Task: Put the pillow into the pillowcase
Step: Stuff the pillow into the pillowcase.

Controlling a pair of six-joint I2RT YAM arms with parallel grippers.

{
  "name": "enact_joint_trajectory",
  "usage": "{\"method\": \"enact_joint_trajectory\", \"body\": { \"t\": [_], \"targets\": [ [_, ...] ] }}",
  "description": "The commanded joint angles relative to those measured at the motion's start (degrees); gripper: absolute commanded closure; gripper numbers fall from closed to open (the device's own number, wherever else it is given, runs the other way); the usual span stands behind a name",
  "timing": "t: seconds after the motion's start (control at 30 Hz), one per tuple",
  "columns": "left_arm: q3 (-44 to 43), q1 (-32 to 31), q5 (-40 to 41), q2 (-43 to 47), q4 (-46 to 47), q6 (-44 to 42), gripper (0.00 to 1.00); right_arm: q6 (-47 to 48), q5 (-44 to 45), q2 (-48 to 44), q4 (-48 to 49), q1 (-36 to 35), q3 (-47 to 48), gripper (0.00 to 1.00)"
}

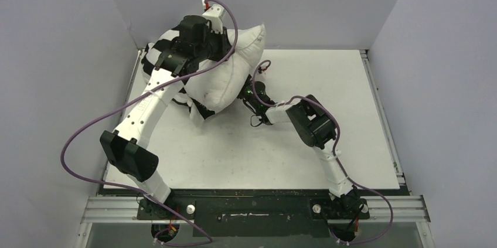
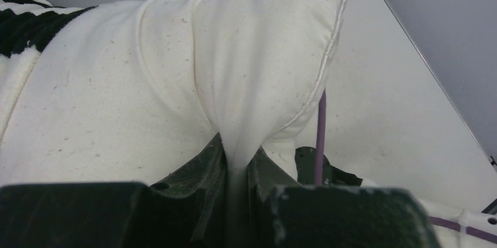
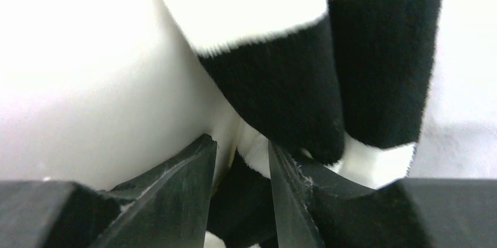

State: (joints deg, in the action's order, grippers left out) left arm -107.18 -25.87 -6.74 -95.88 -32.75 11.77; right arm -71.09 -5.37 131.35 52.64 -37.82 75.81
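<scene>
The off-white pillow (image 1: 225, 75) stands bunched up at the far left of the table, partly under my left arm. The black-and-white striped pillowcase (image 1: 157, 54) wraps its left end. My left gripper (image 2: 240, 169) is shut on a pinched fold of the pillow (image 2: 146, 101), and the stripes (image 2: 26, 25) show at the left edge of that view. My right gripper (image 1: 246, 91) sits low at the pillow's right side. Its jaws (image 3: 241, 157) are partly open around a bunch of striped pillowcase fabric (image 3: 293, 84), with the pillow (image 3: 88, 84) against the left finger.
The white table (image 1: 305, 142) is boxed in by grey walls at the left, back and right. The pillow lies close to the back-left corner. Purple cables (image 1: 88, 131) loop off both arms. The right arm's elbow (image 1: 313, 122) rests mid-table.
</scene>
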Motion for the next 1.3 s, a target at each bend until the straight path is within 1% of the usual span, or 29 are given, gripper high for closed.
{"method": "enact_joint_trajectory", "body": {
  "t": [0.0,0.07,0.1,0.27,0.3,0.33,0.4,0.43,0.47,0.53,0.6,0.7,0.73,0.77,0.87,0.9,0.97,1.03,1.07,1.17,1.27],
  "targets": [
    [1.0,1.1,-2.9,5.6,12.1,4.2,1.00,-1.9,5.1,4.3,-5.5,-1.6,10.7,0.57],
    [1.9,1.2,-3.4,6.2,12.8,5.2,1.00,-2.9,7.4,6.8,-9.0,-2.2,14.6,0.49],
    [2.4,1.3,-3.7,6.4,13.2,5.7,1.00,-3.5,8.2,8.0,-11.6,-2.4,16.9,0.46],
    [3.8,1.6,-3.7,7.6,14.1,6.4,1.00,-4.5,11.7,13.3,-16.2,-2.3,25.1,0.40],
    [3.9,1.7,-3.7,7.8,14.0,6.4,1.00,-3.9,11.6,14.4,-17.1,-2.1,27.4,0.42],
    [4.2,1.9,-3.6,7.9,14.1,6.3,1.00,-2.5,10.9,15.3,-17.3,-2.0,29.3,0.47],
    [4.8,2.3,-2.8,8.2,14.1,5.3,1.00,0.6,8.7,15.8,-16.1,-1.4,30.5,0.73],
    [5.2,2.5,-1.2,8.4,13.8,3.9,1.00,2.6,7.0,14.9,-13.4,-0.9,28.5,0.90],
    [5.8,2.9,0.9,8.5,13.6,2.3,1.00,4.7,5.0,12.6,-9.6,-0.1,24.6,1.00],
    [7.4,4.4,5.2,8.8,13.4,-0.8,1.00,11.3,1.7,6.4,-0.8,1.6,13.5,1.00],
    [10.0,5.9,10.9,8.5,14.0,-4.1,1.00,16.7,-0.8,-0.9,5.8,3.8,1.8,1.00],
    [15.2,8.0,15.7,7.4,17.1,-6.8,1.00,20.0,-7.4,-8.7,19.0,7.0,-13.2,1.00],
    [16.3,8.4,16.1,6.7,18.0,-7.0,1.00,21.2,-10.5,-10.5,24.9,7.6,-16.2,1.00],
    [17.2,8.6,15.9,5.9,18.6,-7.1,1.00,22.9,-13.1,-12.3,28.4,7.9,-18.5,1.00],
    [20.7,8.6,14.7,4.9,21.9,-6.8,1.00,25.1,-19.9,-15.2,31.1,9.2,-22.2,1.00],
    [22.1,8.3,14.3,4.7,23.2,-6.6,1.00,25.0,-21.5,-16.0,33.3,9.7,-23.5,1.00],
    [25.2,7.1,16.1,4.3,25.2,-7.4,1.00,24.6,-23.1,-18.0,36.5,11.0,-25.9,1.00],
    [28.4,6.4,17.3,3.8,26.6,-7.6,1.00,25.1,-25.9,-20.0,35.3,12.3,-26.6,1.00],
    [30.0,6.4,17.5,3.4,27.2,-7.2,1.00,24.9,-29.4,-20.7,35.5,13.0,-26.9,1.00],
    [34.5,6.4,18.6,3.0,29.5,-6.6,1.00,24.4,-36.5,-23.4,39.3,13.4,-30.1,1.00],
    [37.2,6.3,19.3,2.4,31.8,-6.3,1.00,27.9,-40.4,-26.2,38.0,13.5,-33.6,1.00]
  ]
}}
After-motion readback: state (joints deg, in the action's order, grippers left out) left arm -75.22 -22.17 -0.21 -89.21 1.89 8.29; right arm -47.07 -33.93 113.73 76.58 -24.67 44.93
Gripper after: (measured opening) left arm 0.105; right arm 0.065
